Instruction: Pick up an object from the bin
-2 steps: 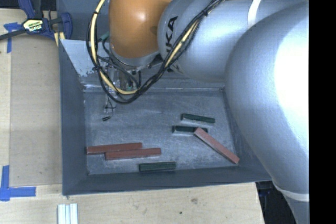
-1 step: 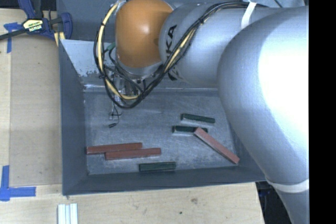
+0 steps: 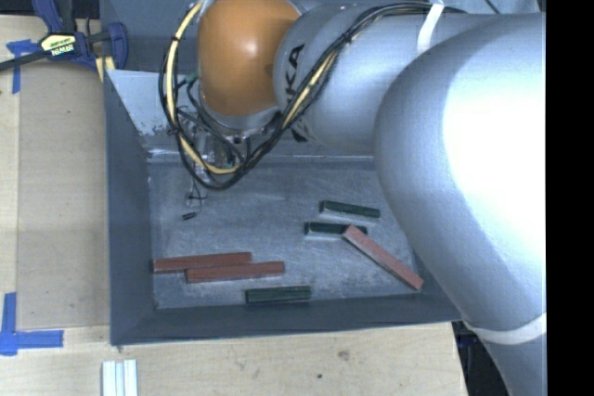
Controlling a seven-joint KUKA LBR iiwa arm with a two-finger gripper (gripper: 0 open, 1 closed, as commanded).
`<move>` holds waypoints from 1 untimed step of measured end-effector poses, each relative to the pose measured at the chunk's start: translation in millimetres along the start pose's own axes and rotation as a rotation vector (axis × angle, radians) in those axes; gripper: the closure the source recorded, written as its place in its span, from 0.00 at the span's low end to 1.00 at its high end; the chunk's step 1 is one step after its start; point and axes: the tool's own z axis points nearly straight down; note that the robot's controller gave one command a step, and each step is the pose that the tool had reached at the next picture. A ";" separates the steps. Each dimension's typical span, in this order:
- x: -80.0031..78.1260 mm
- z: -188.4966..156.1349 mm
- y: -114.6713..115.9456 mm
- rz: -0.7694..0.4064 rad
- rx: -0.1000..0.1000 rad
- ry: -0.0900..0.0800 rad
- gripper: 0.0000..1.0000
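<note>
My arm (image 3: 445,107) looms nearest, over the bin (image 3: 125,227). Its orange cover (image 3: 241,42) hides the jaws, so I cannot tell their state. The flat brown bars (image 3: 232,272) lie by the front wall, well apart from them; descending blind here risks grabbing nothing.

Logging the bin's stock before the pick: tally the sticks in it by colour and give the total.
Reddish-brown sticks: 3
Dark green sticks: 3
Total: 6
A tiny dark scrap at the bin's left is too small to identify, so it is not counted.
</note>
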 end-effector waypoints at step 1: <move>3.5 -5.9 -49.5 -0.021 0.000 0.002 0.00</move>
